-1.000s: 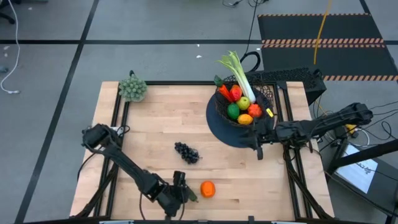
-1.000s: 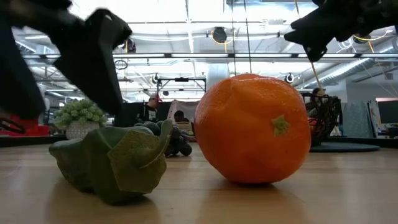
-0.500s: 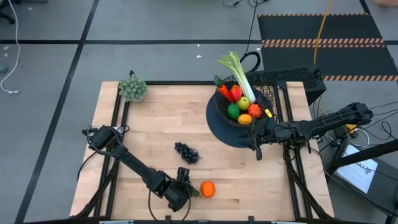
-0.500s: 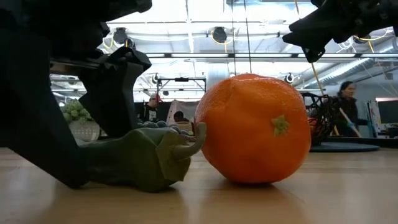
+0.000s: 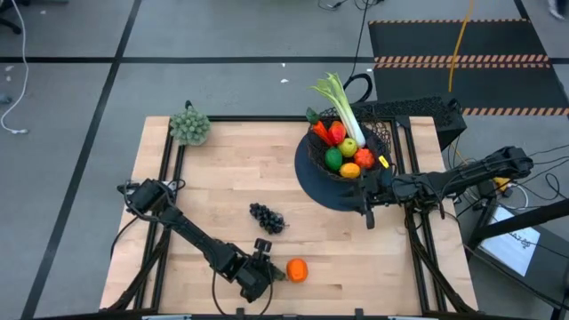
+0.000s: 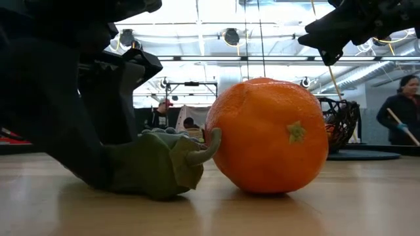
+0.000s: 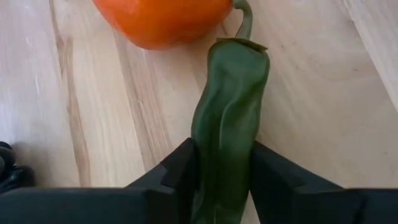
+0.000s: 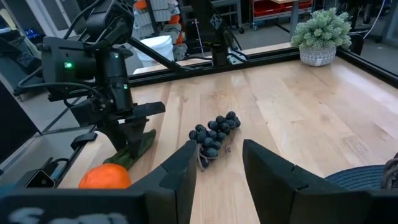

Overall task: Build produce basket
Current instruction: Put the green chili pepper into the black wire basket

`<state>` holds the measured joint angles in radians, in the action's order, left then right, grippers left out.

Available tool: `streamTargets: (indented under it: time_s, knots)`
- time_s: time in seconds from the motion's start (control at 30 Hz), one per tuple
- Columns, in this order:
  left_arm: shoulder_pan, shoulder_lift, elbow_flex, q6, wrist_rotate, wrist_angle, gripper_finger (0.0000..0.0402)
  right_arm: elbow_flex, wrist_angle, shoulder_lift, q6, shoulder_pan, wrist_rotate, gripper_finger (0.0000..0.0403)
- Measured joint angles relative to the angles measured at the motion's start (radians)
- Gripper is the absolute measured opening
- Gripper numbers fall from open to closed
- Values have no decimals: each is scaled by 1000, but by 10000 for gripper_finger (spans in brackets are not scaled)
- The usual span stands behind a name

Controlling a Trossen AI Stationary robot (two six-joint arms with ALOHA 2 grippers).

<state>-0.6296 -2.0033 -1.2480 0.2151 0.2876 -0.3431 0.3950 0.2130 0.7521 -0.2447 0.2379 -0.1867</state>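
Over at the back left corner of the table [image 5: 222, 178] sits a grey-green bushy clump [image 5: 189, 126] in a little pot. Down by the front edge, the left gripper [image 5: 263, 269] has its fingers [image 7: 180, 171] pinched on a green pepper [image 7: 229, 118]. The left wrist view shows that clearly: both pads press the pepper's sides, and its stem touches the orange [image 5: 297, 269] just beside it. From above you can barely see the pepper at all. Dark grapes [image 5: 267, 217] lie loose near the middle of the wood. Toward the back right corner the basket [image 5: 313, 173] holds a leek [image 5: 343, 107], a lime, a lemon and some red pieces. The right gripper [image 5: 370, 206] hangs right next to the basket's front side, jaws narrowly apart with nothing between them. Low view catches a workshop with ceiling lights, plus a person [image 6: 400, 115] at the far right.
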Motion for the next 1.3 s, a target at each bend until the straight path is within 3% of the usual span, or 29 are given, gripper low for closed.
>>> streamTargets:
  time_s: [0.23, 0.5, 0.63, 0.9, 1.07, 1.3]
  knots:
    - [-9, 39, 0, 3, -31, -13, 120, 0, -1, 0, 4, 0, 0, 123]
    - [-35, 212, 0, -21, -17, -11, 118, 0, -1, 0, 4, 0, 0, 123]
    - [-41, 329, 0, -72, 69, 1, 118, 0, 0, 0, -1, 0, 0, 123]
    - [-7, 551, -1, -206, 380, 109, 118, 0, 9, 0, -88, 0, -2, 123]
    - [27, 610, -1, -282, 399, 121, 118, 0, 25, 0, -136, 6, -36, 123]
    - [52, 601, -1, -285, 386, 141, 118, 0, 41, 0, -137, 44, -101, 123]
